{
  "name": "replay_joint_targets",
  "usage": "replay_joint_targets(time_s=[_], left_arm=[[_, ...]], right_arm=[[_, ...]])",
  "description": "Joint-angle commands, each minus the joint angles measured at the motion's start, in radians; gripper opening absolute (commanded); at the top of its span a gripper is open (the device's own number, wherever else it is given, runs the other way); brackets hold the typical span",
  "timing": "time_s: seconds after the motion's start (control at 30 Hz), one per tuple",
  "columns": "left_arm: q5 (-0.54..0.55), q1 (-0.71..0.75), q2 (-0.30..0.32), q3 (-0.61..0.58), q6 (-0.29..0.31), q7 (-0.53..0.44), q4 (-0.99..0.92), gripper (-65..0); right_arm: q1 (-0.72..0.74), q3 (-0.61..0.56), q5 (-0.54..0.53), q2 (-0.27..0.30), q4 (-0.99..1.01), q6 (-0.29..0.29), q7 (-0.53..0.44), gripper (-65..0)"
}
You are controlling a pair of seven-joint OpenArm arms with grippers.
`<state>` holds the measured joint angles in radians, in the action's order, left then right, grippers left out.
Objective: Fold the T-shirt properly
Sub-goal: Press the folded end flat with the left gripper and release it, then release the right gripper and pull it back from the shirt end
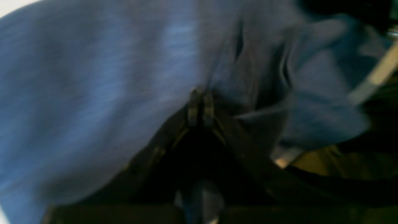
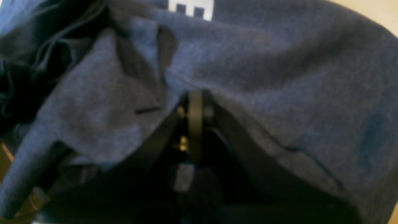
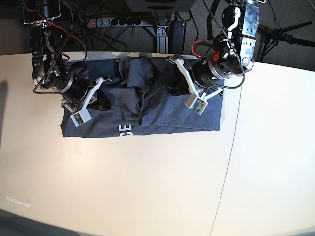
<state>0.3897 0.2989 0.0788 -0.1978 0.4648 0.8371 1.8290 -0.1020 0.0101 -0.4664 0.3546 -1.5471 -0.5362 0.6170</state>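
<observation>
The T-shirt (image 3: pixel 147 110) lies bunched along the far edge of the white table (image 3: pixel 147 187), its long axis running side to side, parallel to that edge. Its near border is fairly straight, with white lettering (image 3: pixel 125 131) showing there, while the far half is heaped in ridges.

The right gripper (image 2: pixel 196 102) sits at the shirt's end nearer the table's far-left corner. In its wrist view the jaws are shut on nothing above the blue cloth, and a white block letter (image 2: pixel 191 7) shows just beyond. The left gripper (image 1: pixel 200 101) sits at the opposite end, and its wrist view, though blurred, shows the jaws closed on a fold.

So only the left arm pinches the end of the shirt nearest it, and the cloth between them lies slack and crumpled rather than taut. From both grippers the loose bulk lies inward, towards the middle of the far edge. The coming move likely turns on this: drawing the two ends apart along the long axis would flatten the heap.
</observation>
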Motion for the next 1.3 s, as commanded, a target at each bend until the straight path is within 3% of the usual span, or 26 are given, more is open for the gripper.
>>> replay_joint_targets(time_s=[0.0, 0.17, 0.3, 0.4, 0.53, 0.9, 1.07, 1.27], left_arm=[[0.018, -0.008, -0.013, -0.027, 0.037, -0.014, 0.017, -65.0], [0.005, -0.008, -0.060, -0.204, 0.041, -0.016, 0.017, -65.0], [-0.109, -0.019, -0.087, -0.263, 0.040, -0.023, 0.018, -65.0], [-0.133, -0.039, -0.087, -0.219, 0.040, -0.018, 0.035, -65.0], [-0.089, -0.064, -0.071, -0.108, 0.041, 0.010, 0.108, -65.0], [-0.057, -0.063, 0.106, 0.122, 0.045, -0.030, 0.095, -65.0], [-0.056, -0.064, 0.158, 0.147, 0.045, -0.074, -0.053, -65.0], [-0.044, -0.066, 0.163, 0.147, 0.045, -0.086, -0.114, -65.0]], right_arm=[[0.013, 0.005, -0.012, 0.014, -0.016, -0.021, -0.023, -65.0], [0.013, 0.005, -0.012, 0.014, -0.016, -0.021, -0.023, -65.0], [0.013, 0.005, -0.012, 0.014, -0.016, -0.021, -0.023, -65.0], [0.013, 0.005, -0.013, 0.014, -0.016, -0.021, -0.023, -65.0], [0.025, 0.005, -0.071, 0.014, -0.016, -0.022, -0.022, -65.0], [0.104, 0.042, -0.148, 0.014, -0.064, -0.021, 0.031, -65.0], [0.118, 0.169, -0.143, 0.021, -0.064, -0.021, 0.077, -65.0], [0.115, 0.348, -0.143, 0.122, 0.008, -0.018, 0.102, -65.0]])
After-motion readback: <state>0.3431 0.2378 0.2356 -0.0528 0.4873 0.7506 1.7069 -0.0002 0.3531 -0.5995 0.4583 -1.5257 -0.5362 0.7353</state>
